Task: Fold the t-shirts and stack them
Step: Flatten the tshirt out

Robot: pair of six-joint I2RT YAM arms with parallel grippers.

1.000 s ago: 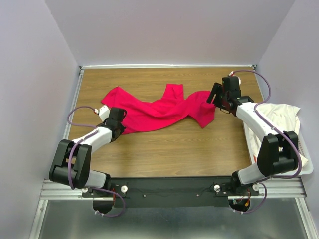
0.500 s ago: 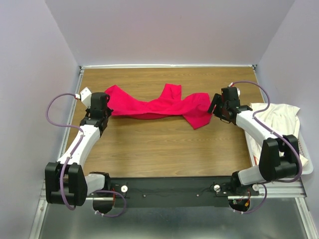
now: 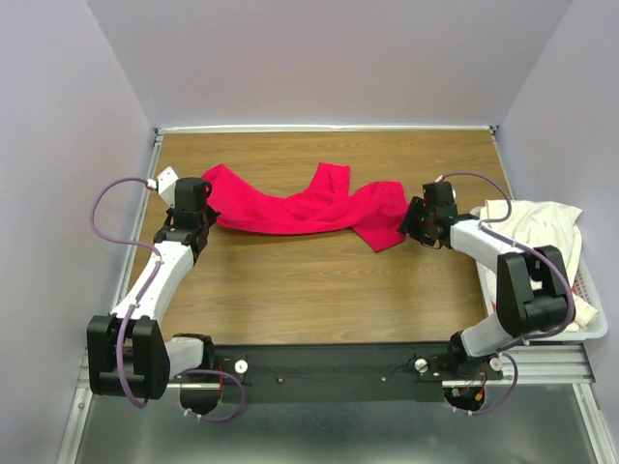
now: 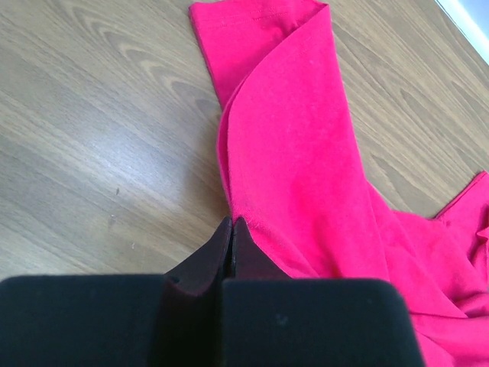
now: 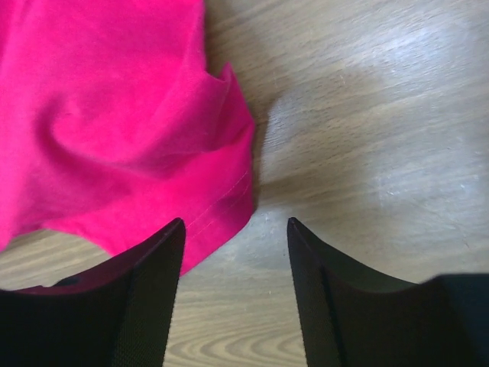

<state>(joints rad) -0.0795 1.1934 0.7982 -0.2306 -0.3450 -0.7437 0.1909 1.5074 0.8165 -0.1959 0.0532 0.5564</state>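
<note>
Now | left gripper [image 4: 231, 223]: clamped on red t-shirt [image 4: 306, 153] | right gripper [image 5: 235, 223]: spread over hem

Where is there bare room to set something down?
Widest: the table between the red t-shirt and the near edge. A thinner strip runs behind the shirt, by the back wall. Crowded: right edge, with basket and cream t-shirt.

The red t-shirt [image 3: 308, 207] stretches between left pincer [image 3: 203, 199] and right pincer [image 3: 409, 220].
</note>
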